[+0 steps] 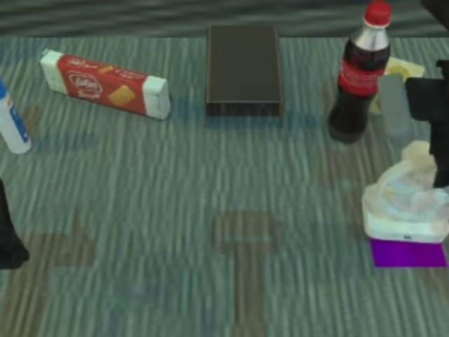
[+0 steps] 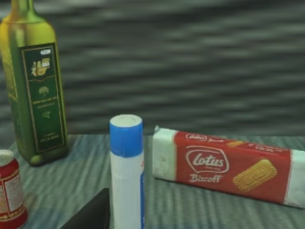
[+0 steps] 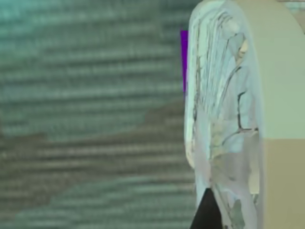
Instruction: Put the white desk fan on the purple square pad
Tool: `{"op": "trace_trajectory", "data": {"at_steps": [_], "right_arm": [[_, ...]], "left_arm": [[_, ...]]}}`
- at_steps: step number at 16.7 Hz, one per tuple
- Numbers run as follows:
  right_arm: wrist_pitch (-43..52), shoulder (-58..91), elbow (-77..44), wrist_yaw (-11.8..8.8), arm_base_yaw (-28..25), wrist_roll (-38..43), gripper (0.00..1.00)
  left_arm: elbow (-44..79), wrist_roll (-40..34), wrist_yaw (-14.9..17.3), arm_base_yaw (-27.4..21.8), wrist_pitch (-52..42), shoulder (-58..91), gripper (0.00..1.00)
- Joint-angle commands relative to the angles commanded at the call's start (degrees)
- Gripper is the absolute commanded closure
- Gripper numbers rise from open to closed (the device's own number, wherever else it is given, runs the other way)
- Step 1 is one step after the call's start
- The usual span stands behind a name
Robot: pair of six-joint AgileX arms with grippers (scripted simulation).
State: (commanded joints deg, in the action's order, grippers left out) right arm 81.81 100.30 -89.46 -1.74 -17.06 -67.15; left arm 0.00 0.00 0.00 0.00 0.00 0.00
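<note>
Top view: our right gripper [image 1: 429, 160] is at the fan [image 1: 405, 200] over the pad [image 1: 407, 253]; grip unclear. Left arm [image 1: 8, 232] parked left.

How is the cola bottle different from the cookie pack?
The cola bottle stands upright; the cookie pack lies flat. The bottle is round and dark with a red cap; the pack is a long box, red with white ends. Both carry red labelling and sit on the table's far side.

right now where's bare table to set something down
Widest bare stretch: table middle and front, below the biscuit pack and dark box. Crowded at right: cola bottle, white desk fan over the purple square pad, right pincer.
</note>
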Motion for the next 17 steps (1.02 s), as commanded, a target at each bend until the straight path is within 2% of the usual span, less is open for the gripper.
{"op": "trace_trajectory", "data": {"at_steps": [3,5,11,17], "right_arm": [[-1.28,-2.15,2.1,0.54,2.85,-7.62,1.0],[-1.71,-2.76,2.64,0.72,3.68,-9.66,1.0],[-1.86,-2.59,2.73,0.68,3.44,-9.65,1.0],[-9.49,-2.09,9.71,0.74,3.67,-9.71,1.0]], "left_arm": [[0.0,0.0,0.0,0.0,0.0,0.0,0.0],[0.0,0.0,0.0,0.0,0.0,0.0,0.0],[0.0,0.0,0.0,0.0,0.0,0.0,0.0],[0.0,0.0,0.0,0.0,0.0,0.0,0.0]]}}
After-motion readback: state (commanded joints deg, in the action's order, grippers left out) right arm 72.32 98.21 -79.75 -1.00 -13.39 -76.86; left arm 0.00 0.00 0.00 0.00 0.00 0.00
